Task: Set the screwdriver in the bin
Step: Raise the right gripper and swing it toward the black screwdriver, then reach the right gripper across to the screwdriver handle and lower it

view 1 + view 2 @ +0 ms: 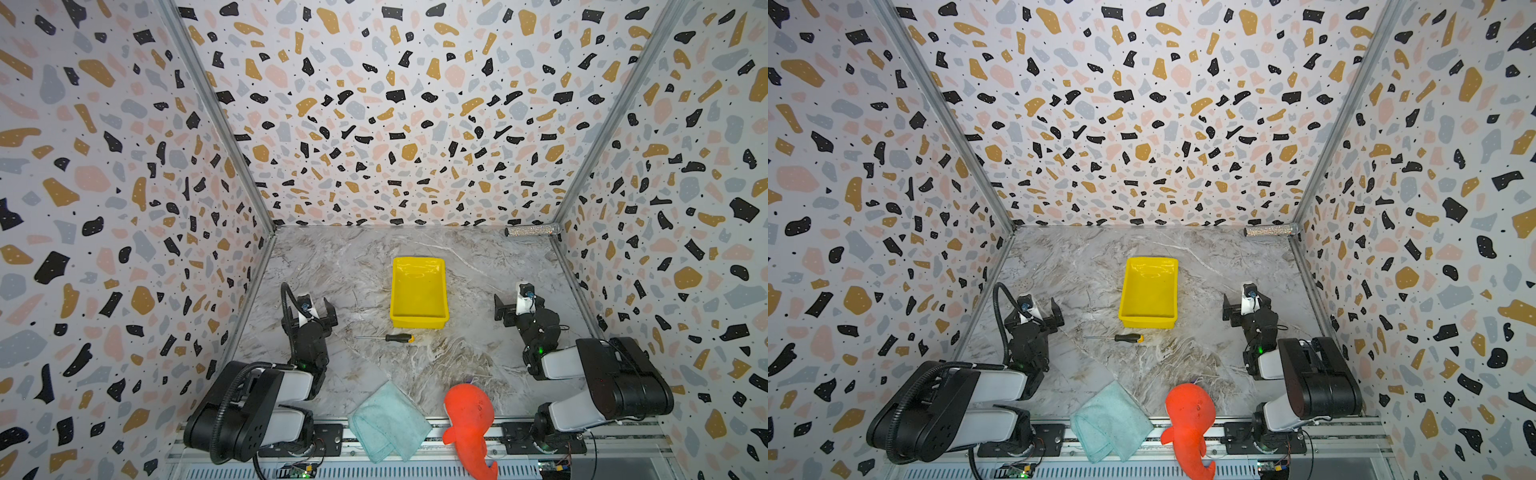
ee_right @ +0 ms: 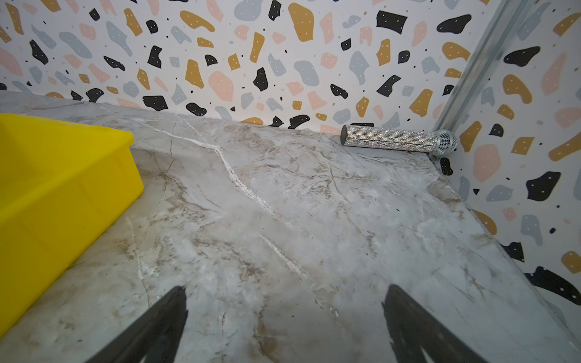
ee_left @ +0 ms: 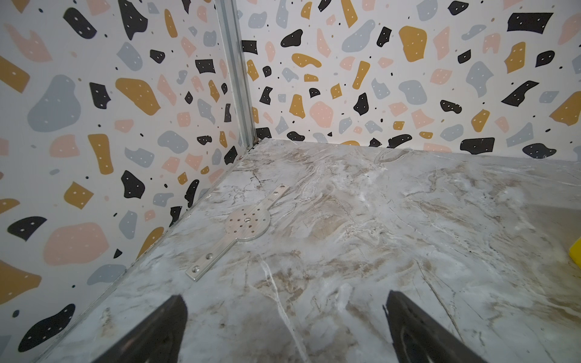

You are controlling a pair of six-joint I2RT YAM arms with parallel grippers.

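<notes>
While the screwdriver [image 1: 386,338] lies on the table [image 1: 457,365] just beside the bin [image 1: 419,322], the left gripper [image 3: 284,297] and the right gripper [image 2: 284,287] stand released, jaws wide apart.

Terrazzo-print walls [image 1: 395,104] close in three sides, silver metal posts [image 1: 218,116] climb both back corners, and a grey-brown marbled desk [image 1: 457,361] sits evenly lit.

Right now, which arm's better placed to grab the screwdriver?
Left, likely: left end effector, open, sits nearer the screwdriver lying outside the bin; right end effector, also open, is farther.
</notes>
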